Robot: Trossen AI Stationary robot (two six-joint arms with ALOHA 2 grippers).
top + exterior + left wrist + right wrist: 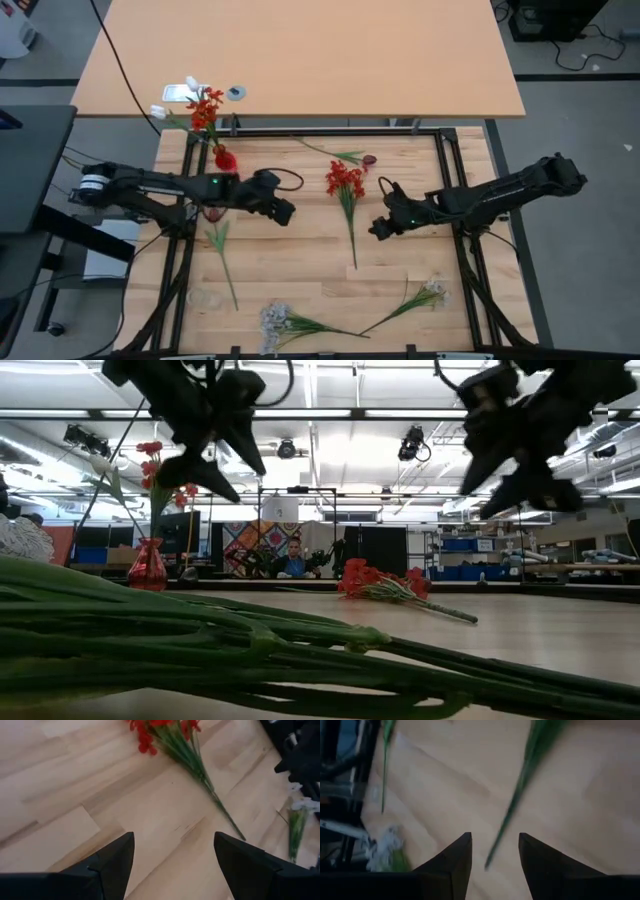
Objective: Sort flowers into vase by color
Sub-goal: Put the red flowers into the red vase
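So your left claw (287, 212) is up off the table (300, 270) around the middle, just left of the red flower bunch (344, 180), and it's spread wide with nothing between its fingers (116, 860). Your right claw (378, 229) hangs on the other side of that bunch, near the bottom end of its stalk, also parted and empty; its wrist view shows the green stalk running past its fingers (455, 857) without touching them.

The red bunch lies flat mid-table, blossoms toward the far edge. A red vase (226, 158) at the far left already has a red stem (205, 108) standing in it. A maroon tulip (214, 213) lies on the left side partly under your left arm, another maroon bud (368, 160) sits near the far edge, and two white sprays (275, 322) (432, 293) rest along the near edge.
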